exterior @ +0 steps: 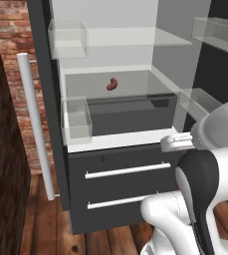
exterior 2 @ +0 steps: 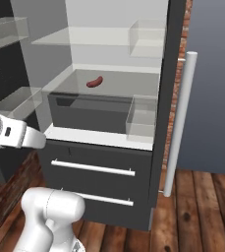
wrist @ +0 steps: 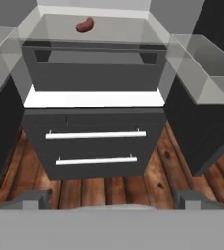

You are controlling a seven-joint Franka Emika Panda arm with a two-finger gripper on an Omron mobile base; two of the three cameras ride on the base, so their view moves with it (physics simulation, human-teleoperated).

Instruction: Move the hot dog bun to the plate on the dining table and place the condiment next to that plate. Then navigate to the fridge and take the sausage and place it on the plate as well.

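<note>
The fridge (exterior: 125,184) stands open in front of me, both doors swung wide, with two dark lower drawers (wrist: 94,146). The sausage (exterior: 112,83), small, red-brown and curved, lies alone on a glass shelf (exterior 2: 114,81) toward its back. In the hand view the sausage (wrist: 84,25) is at the top, far ahead of my gripper (wrist: 112,200). The jaws stand wide open with nothing between them, level with the drawers and well short of the shelf. My hand (exterior: 176,143) hovers in front of the fridge's white ledge. The hot dog bun, plate, dining table and condiment are out of view.
Clear door bins (exterior: 78,117) (exterior 2: 142,115) jut out on both sides of the opening. Long pale bar handles (exterior: 36,124) (exterior 2: 180,123) hang on the open doors. A dark crisper box (wrist: 91,68) sits under the glass shelf. Wood floor (wrist: 99,188) lies below.
</note>
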